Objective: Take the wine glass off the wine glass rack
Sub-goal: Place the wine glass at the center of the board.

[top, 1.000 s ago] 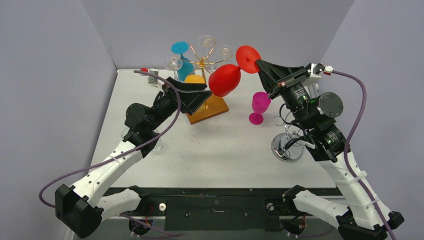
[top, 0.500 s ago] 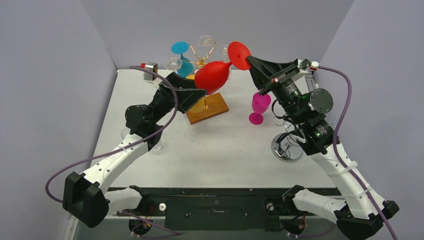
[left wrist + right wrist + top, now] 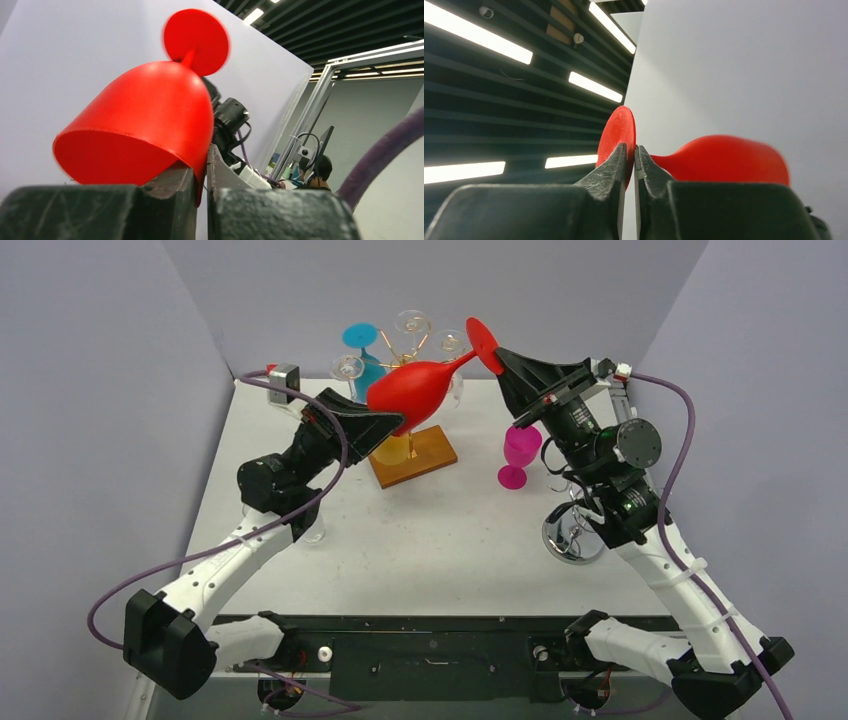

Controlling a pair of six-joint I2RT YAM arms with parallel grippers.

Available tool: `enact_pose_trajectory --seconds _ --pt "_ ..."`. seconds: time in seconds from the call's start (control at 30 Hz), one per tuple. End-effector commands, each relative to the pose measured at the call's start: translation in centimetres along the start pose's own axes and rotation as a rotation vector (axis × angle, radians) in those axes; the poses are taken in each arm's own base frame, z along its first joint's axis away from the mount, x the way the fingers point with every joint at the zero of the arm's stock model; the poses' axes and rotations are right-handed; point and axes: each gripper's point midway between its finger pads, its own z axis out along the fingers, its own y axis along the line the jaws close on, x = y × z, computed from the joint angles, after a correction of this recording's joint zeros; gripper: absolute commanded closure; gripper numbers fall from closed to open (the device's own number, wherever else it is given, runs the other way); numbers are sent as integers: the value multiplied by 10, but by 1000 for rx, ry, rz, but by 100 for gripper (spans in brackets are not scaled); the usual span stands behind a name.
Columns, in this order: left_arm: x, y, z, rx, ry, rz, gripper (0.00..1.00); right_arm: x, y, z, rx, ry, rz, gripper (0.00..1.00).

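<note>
Right gripper clamps the disc foot of the red plastic wine glass, and the left gripper now pinches its bowl rim. Within a second the glass has swung left and hangs over the gold wire wine glass rack near the desk's far edge. It looks clear of the rack, likely mid-handover.

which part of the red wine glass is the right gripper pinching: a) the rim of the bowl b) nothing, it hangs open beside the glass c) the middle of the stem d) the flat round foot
d: in the right wrist view the right gripper is closed on the edge of the flat round foot of the red wine glass, while the left gripper is the one pinching the bowl's rim.
</note>
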Motion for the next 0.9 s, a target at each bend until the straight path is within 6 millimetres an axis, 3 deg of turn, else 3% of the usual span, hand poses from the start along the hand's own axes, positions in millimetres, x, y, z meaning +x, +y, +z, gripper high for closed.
enact_pose_trajectory --seconds 0.0,0.03,0.07,0.1,0.13,0.2,0.23,0.27,0.3,0.4,0.53,0.57,0.6,0.73,0.77,0.87 --pt "-26 -33 7 9 -46 129 100 7 -1 5 -6 46 -74 88" --pt "-29 -24 6 -48 -49 150 100 6 -4 5 15 45 -112 76" --pt "-34 -31 5 -66 -58 172 100 3 -7 6 28 36 -158 63" --pt "-40 -18 2 -150 -64 204 100 -2 -11 6 54 23 -182 57" --pt "-54 -24 -2 -192 -110 241 100 -5 -15 6 69 17 -223 47" --pt "-67 -2 -20 -410 -124 327 100 -12 -17 6 98 6 -288 36" --pt "-79 -9 -22 -454 -151 365 100 -20 -25 6 138 -9 -311 34" --pt "-87 3 -39 -589 -160 428 100 -23 -25 6 151 -11 -362 30" --pt "-100 -7 -40 -627 -192 461 100 -32 -35 5 202 -28 -389 29" --pt "-134 0 -79 -937 -258 573 100 -46 -39 2 263 -62 -524 27" --pt "-163 10 -120 -1242 -294 668 100 -62 -61 -6 395 -75 -658 26" --pt "-165 21 -125 -1300 -277 680 100 -65 -66 -6 415 -67 -696 26" --pt "-173 17 -134 -1365 -282 709 100 -67 -69 -8 438 -64 -711 26" --pt "-191 40 -157 -1564 -238 748 100 -73 -86 -11 509 -36 -778 26" --pt "-197 56 -166 -1613 -218 736 100 -74 -88 -12 518 -29 -791 26" --pt "-206 79 -190 -1709 -166 669 100 -76 -95 -18 556 -16 -820 26"
